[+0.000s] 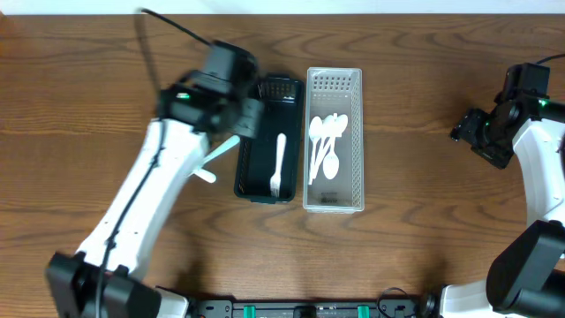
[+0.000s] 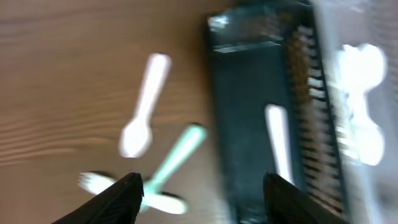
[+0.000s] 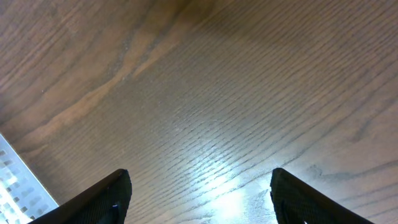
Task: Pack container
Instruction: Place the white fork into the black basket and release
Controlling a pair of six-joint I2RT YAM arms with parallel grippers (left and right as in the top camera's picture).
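Note:
A dark basket [image 1: 250, 172] holds one white fork [image 1: 278, 164]; it shows blurred in the left wrist view [image 2: 249, 112]. Next to it a white basket [image 1: 356, 132] holds several white spoons [image 1: 325, 146]. Loose cutlery lies on the table left of the dark basket: a white spoon [image 2: 143, 115], a pale green utensil [image 2: 177, 155] [image 1: 221, 150] and a white fork [image 2: 93, 182]. My left gripper [image 2: 202, 199] is open above the loose cutlery and the dark basket's left edge. My right gripper [image 3: 199, 199] is open over bare table at the far right.
The wooden table [image 1: 424, 221] carries both baskets side by side at the middle. The left arm [image 1: 150, 194] reaches diagonally from the front left. A corner of the white basket [image 3: 15, 186] shows in the right wrist view.

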